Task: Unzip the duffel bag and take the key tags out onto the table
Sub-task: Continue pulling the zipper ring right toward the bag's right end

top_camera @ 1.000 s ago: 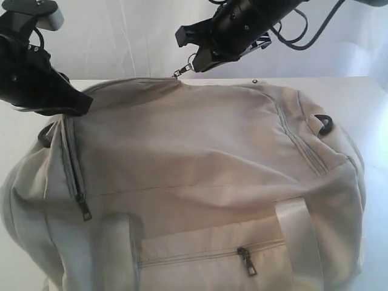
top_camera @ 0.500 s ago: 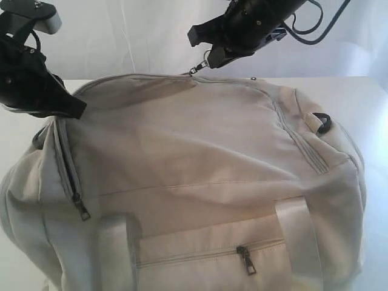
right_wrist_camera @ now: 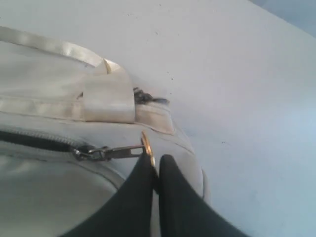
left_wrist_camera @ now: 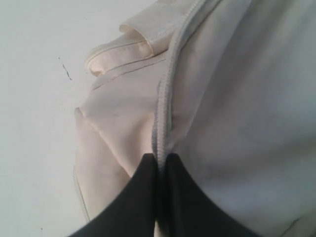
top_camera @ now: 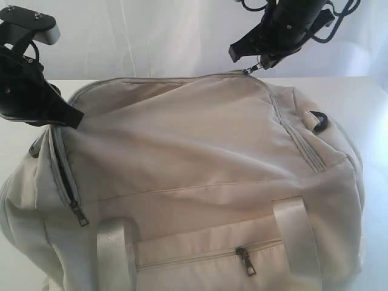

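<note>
Unzipping is progressing: your right claw point(right_wrist_camera: 157, 159) is pinching the zipper pull point(right_wrist_camera: 111, 150), your left claw point(left_wrist_camera: 159, 159) is clamping the bag point(top_camera: 200, 157) by its seam; tags aren't showing.

A plain pale backdrop point(top_camera: 151, 36), perhaps a wall, spans the far side of the exterior view. The right wrist view catches a narrow bluish strip point(right_wrist_camera: 301, 7) at its edge.

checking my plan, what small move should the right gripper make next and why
Probably draw the zipper pull a little toward the duffel bag's end: the right gripper is shut on it, a dark opened stretch lies behind the slider, and the left gripper pinches the zipper seam.
</note>
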Controlling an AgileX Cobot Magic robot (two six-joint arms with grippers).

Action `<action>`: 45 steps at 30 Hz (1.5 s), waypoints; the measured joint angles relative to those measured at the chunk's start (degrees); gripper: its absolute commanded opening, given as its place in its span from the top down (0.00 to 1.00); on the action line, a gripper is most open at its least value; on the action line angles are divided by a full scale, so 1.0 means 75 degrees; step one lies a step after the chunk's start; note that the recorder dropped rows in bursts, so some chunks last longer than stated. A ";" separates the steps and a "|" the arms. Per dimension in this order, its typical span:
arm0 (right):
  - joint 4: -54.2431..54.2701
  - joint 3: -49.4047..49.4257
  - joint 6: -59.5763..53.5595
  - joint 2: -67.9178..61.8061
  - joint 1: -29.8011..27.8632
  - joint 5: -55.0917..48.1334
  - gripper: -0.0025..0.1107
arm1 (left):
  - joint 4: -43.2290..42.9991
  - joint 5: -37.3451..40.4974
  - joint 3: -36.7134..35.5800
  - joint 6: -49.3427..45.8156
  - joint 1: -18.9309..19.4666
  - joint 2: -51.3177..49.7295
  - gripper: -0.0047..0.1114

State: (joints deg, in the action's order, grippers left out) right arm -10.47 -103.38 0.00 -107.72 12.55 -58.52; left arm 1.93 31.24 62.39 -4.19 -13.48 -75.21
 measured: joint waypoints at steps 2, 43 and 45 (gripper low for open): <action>-0.0059 0.0000 0.0000 0.0000 0.0000 -0.0189 0.98 | -0.0034 -0.0036 -0.0068 0.0000 0.0000 0.0000 0.96; -0.0314 0.3302 -0.0257 0.2079 -0.0064 0.1261 0.98 | 0.0030 0.1014 0.0461 -0.0263 0.0066 0.0000 0.45; -0.0314 0.3423 -0.0278 0.2096 -0.0071 0.1454 0.98 | 0.0366 0.1296 0.0942 -0.0667 0.0082 -0.0015 0.44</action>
State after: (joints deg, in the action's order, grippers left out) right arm -12.82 -77.71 -2.08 -92.00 12.02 -47.61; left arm 4.67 40.96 69.46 -9.19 -12.86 -75.32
